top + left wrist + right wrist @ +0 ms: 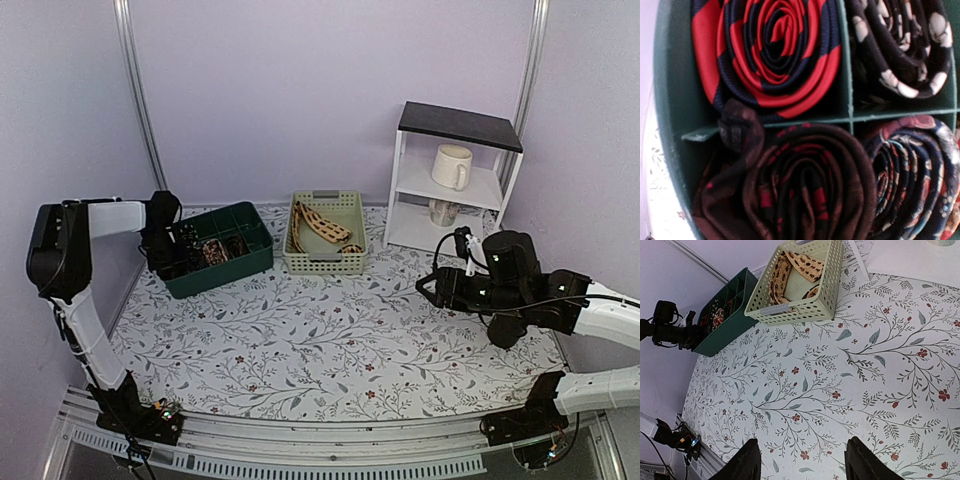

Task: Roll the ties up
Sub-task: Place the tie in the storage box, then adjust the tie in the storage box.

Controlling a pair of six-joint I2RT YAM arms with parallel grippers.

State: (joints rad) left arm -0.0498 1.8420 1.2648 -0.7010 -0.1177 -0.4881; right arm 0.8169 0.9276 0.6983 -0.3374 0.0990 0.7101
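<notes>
Six silky spiral coils [775, 55] in gridded green bin [670, 100]. One beige spotted tie [805, 262] in perforated basket [805, 305]. Fingers: right gripper [802, 460] wide, empty; left gripper [170, 245] unreadable.

six rolled ties [212, 250] are showing in one green divided box [250, 262] near the table's [330, 340] far left corner, among them one red-navy striped tie [775, 55], one white-spotted dark tie [900, 50], one brown-red tie [800, 190], one navy floral tie [912, 180]. one unrolled beige tie [322, 225] is lying in one cream basket [325, 262] at the far edge. two mugs, one cream mug [452, 166] and one patterned mug [443, 212], are standing on one white shelf unit [458, 125] at the far right corner.
</notes>
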